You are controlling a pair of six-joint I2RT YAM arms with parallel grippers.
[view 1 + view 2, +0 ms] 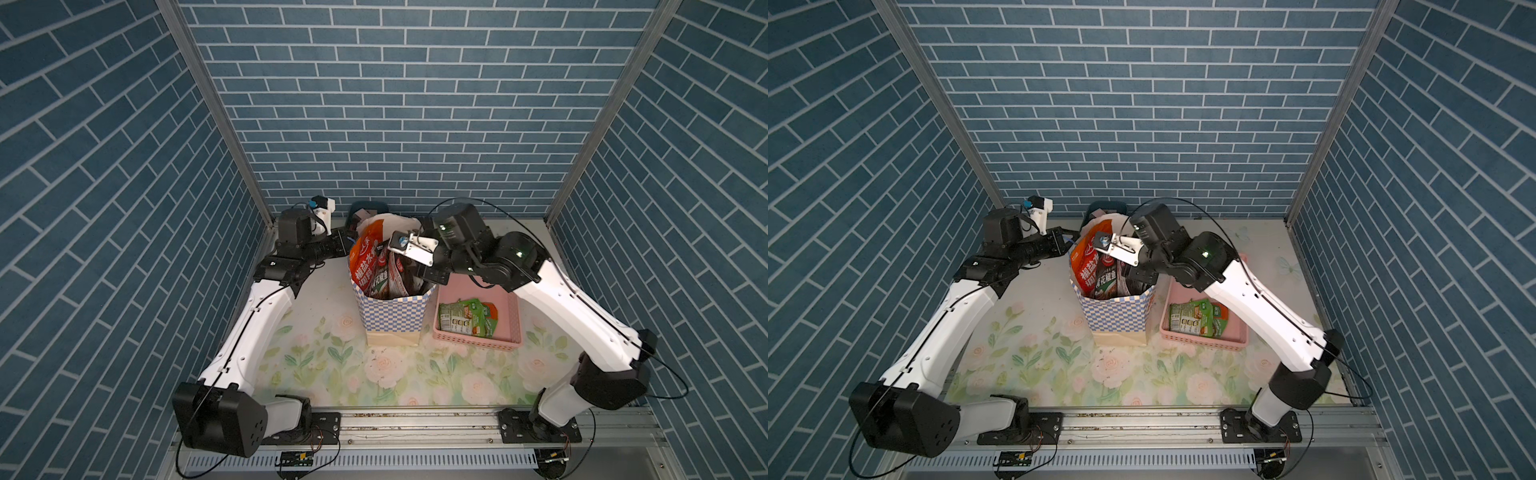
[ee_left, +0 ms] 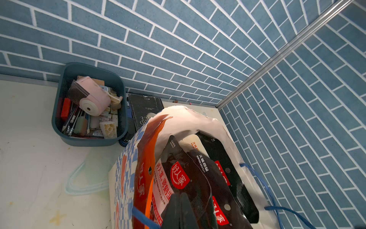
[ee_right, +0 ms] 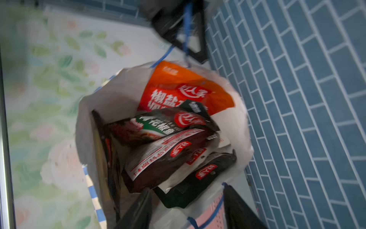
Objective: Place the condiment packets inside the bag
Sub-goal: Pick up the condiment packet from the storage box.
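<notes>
The checkered bag (image 1: 392, 316) (image 1: 1117, 318) stands upright mid-table with its mouth open. Several condiment packets stick up inside it: an orange one (image 1: 365, 253) (image 3: 178, 87) and dark ones (image 1: 390, 276) (image 2: 198, 178) (image 3: 168, 142). Green packets (image 1: 467, 318) (image 1: 1198, 318) lie in the pink basket. My left gripper (image 1: 347, 245) (image 2: 179, 195) sits at the bag's far left rim, shut, with the blue cord handle (image 3: 186, 29) running up into it. Over the bag's right rim my right gripper (image 1: 428, 276) (image 3: 188, 214) is open and straddles the rim, holding nothing.
The pink basket (image 1: 473, 340) (image 1: 1204, 338) stands right beside the bag, under my right arm. A dark teal bin (image 2: 59, 119) (image 1: 368, 207) full of stationery and a black book (image 2: 146, 111) sit behind the bag against the back wall.
</notes>
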